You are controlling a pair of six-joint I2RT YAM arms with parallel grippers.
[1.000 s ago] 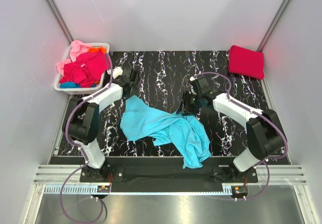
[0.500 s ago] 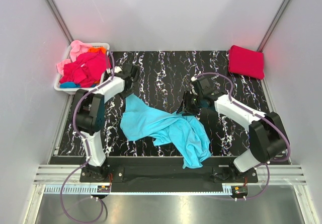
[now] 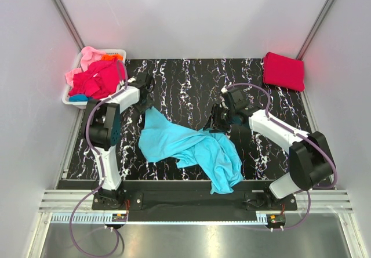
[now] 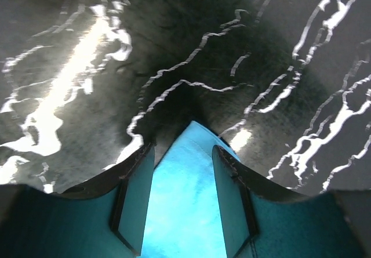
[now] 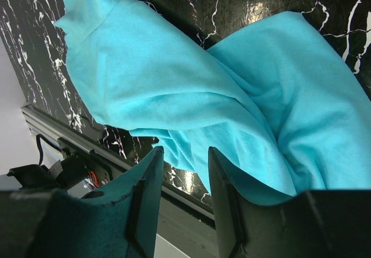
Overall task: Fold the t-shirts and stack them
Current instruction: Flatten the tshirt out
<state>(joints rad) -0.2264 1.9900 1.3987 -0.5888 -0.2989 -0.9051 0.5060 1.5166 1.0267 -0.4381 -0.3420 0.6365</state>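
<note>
Black, white-veined table (image 3: pixel 191 78), closed in by plain pale walls.

Noted turquoise t-shirt (image 3: pixel 191 149) unfolded and rumpled about table centre. Runs from a pointed corner at 11 o'clock to a bunched mass at 5 o'clock, with that end draped over the near edge.

Noted crimson t-shirt (image 3: pixel 284 71) folded flat at the 1 o'clock corner, well apart from the turquoise one.

Found white slotted basket (image 3: pixel 74 102) at the 10 o'clock corner. Contents:
- magenta-red t-shirt (image 3: pixel 98 79) heaped on top
- pink t-shirt (image 3: pixel 88 55) on the 12 o'clock side, hanging over the rim
- orange cloth (image 3: pixel 110 55) showing at the far rim
- blue cloth (image 3: pixel 79 97) showing at the near rim

Left gripper (image 4: pixel 184 151):
- Positioned at the 11 o'clock corner of the turquoise t-shirt.
- Jaws spread, with the pointed tip of cloth lying flat between the two fingers (image 4: pixel 136 194) and bare table beyond it.
- Not closed on the cloth.

Right gripper (image 5: pixel 185 151):
- Positioned just at 12 o'clock of the shirt's right-hand bulk in the top view.
- Jaws spread, with turquoise folds seen through the gap between the fingers (image 5: pixel 223 200).
- Contact between these fingers and the cloth: cannot tell.
</note>
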